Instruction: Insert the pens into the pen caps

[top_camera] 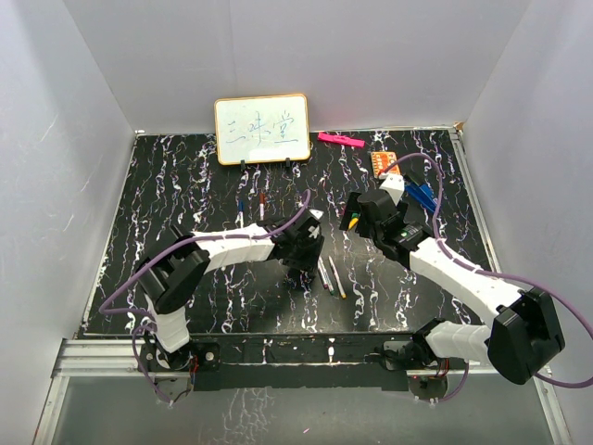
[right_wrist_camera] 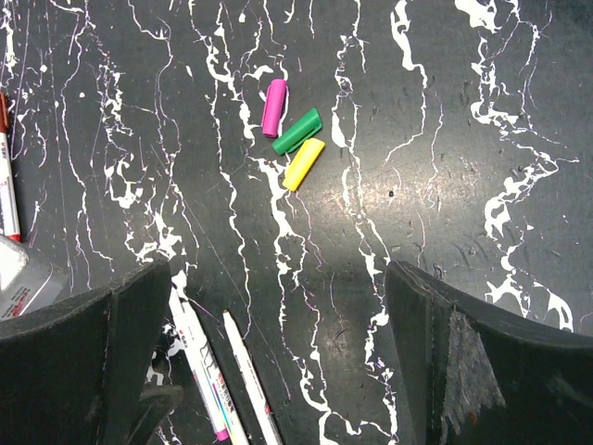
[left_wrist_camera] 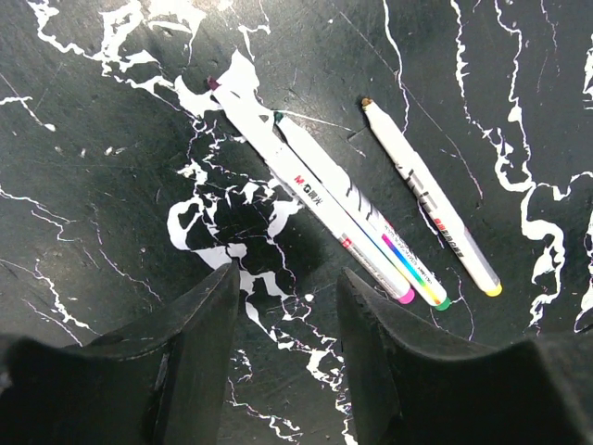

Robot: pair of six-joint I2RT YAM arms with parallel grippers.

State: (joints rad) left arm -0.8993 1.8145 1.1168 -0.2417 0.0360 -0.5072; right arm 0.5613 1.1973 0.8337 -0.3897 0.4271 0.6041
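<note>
Three white pens lie side by side on the black marbled table: a pink-ended pen, a green-ended pen and a yellow-ended pen. In the top view they lie at the table's middle. My left gripper hovers just beside them, open, with only bare table between its fingers. A purple-pink cap, a green cap and a yellow cap lie close together ahead of my right gripper, which is wide open and holds nothing. Two more pens lie nearer the whiteboard.
A small whiteboard stands at the back centre. A pink highlighter and an orange object lie at the back right. A blue clip-like object sits beside the right arm. White walls enclose the table on three sides.
</note>
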